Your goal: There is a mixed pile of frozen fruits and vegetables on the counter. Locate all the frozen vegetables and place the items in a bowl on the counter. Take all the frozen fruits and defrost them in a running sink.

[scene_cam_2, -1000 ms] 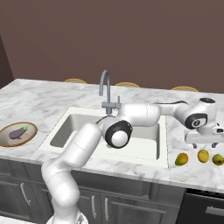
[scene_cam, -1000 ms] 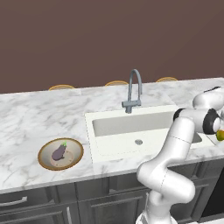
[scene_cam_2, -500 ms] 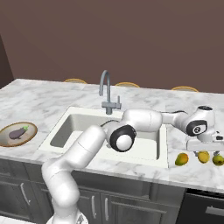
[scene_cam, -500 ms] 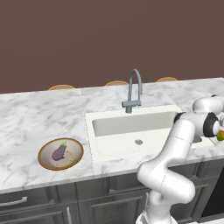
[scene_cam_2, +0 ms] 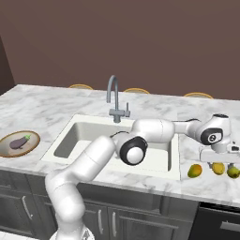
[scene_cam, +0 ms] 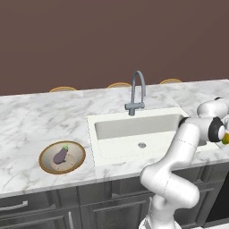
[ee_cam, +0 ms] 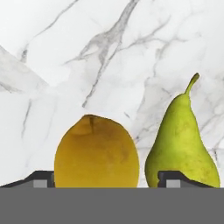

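With its fingers spread either side of the round yellow-orange fruit [ee_cam: 96, 151] low in the hand view, the gripper [ee_cam: 105, 178] is closing without yet gripping; its right finger is crowding the pear [ee_cam: 181, 144], risking knocking it away.

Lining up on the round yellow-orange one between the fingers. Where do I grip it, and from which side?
Grip the yellow-orange fruit across its widest middle, coming straight down from above. It lies on the counter, framed by both fingertips, while the pear crowds one side, so keep that finger in the narrow gap between them.
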